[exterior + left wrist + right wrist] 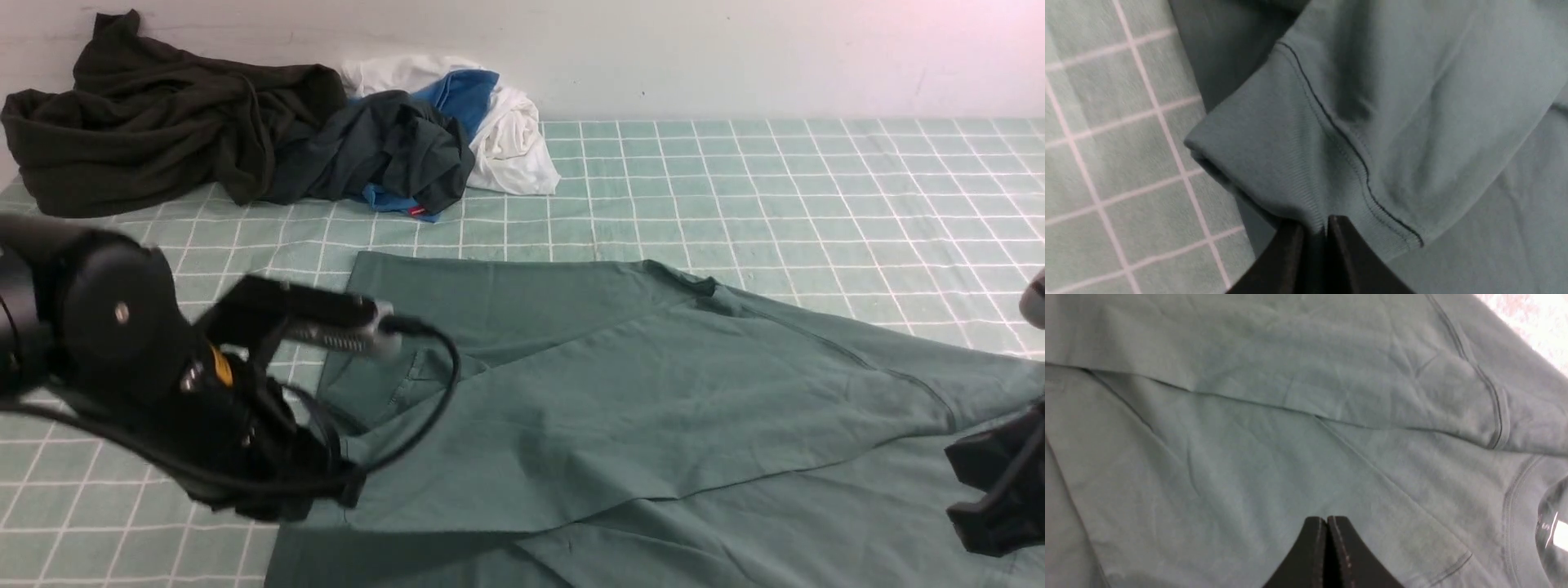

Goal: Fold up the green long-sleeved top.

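Note:
The green long-sleeved top (620,392) lies flat on the checked cloth, with one sleeve folded slantwise across its body. My left gripper (1316,226) is at the near left of the top. Its jaws stand a narrow slit apart, with the sleeve's ribbed cuff (1274,163) pinched between the fingertips. In the front view that gripper shows dark at the lower left. My right gripper (1326,518) is shut and empty, held well above the top's body near the neckline (1515,514). In the front view it shows dark at the right edge (992,498).
A dark olive-black garment (155,122) is heaped at the back left. Beside it is a pile of dark, blue and white clothes (506,139). The green checked cloth (816,188) covers the table up to the white wall.

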Tool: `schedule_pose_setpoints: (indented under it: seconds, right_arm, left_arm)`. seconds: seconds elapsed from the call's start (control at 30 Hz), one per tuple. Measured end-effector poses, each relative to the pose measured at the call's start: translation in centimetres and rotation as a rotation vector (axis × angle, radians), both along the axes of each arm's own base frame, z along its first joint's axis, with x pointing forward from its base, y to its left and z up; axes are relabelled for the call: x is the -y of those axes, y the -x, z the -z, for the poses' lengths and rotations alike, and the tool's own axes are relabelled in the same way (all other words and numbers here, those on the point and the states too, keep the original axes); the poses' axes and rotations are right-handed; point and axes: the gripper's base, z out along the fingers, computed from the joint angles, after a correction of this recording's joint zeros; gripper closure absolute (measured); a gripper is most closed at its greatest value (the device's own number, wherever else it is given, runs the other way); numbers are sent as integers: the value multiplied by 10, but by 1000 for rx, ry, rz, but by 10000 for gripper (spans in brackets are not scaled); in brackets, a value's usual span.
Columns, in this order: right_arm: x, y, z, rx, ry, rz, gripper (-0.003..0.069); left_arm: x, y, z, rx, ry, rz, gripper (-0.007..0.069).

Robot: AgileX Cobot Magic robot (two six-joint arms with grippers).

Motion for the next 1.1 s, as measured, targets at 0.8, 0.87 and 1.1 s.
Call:
schedule_pose_setpoints:
  seconds: [0.8,0.87,1.1]
  right_arm:
    - [-30,43,3,-282,71,-368,648]
    - [-31,43,2,-279,71,-368,648]
    - [-31,42,2,-265,64,-368,648]
  left_arm:
    - [28,114,65,-233,-225,828,168]
    - [32,115,74,-211,-224,846,169]
    - [34,111,77,-185,-248,804,235]
